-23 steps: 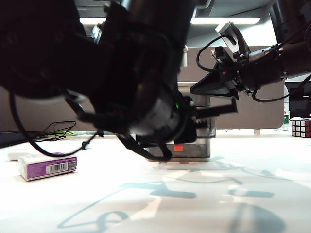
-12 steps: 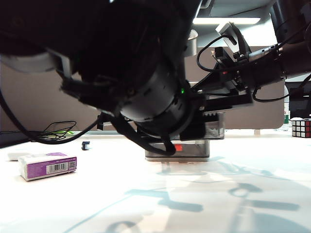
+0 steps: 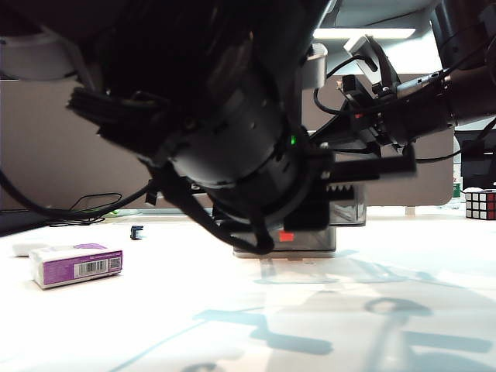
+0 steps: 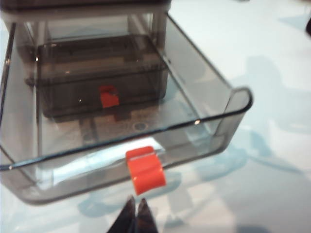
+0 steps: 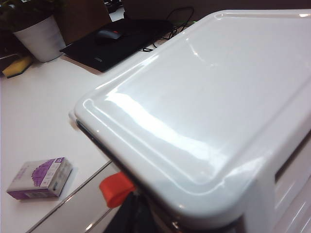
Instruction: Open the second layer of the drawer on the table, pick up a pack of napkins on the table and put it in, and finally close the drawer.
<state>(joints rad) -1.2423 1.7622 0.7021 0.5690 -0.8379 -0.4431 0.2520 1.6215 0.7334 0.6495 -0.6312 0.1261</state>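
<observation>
I see the white worktop (image 3: 372,310) carrying the drawer cabinet (image 3: 329,240) mid-back, the napkin pack (image 3: 76,264) at left, a white oblong (image 3: 29,247) behind it, a Rubik's cube (image 3: 480,204) far right.

The glossy pale top of the drawer (image 5: 204,97) fills most of the view, its rounded corner nearest. Under that corner a red-orange handle (image 5: 115,189) sticks out, with the dark tip of the right gripper (image 5: 133,216) just beside it; its jaws are not clear. The napkins (image 5: 41,178) lie flat on the table (image 5: 39,121), well apart from the drawer. A white pot (image 5: 36,36) and a black mouse pad sit near the table's far edge.
</observation>
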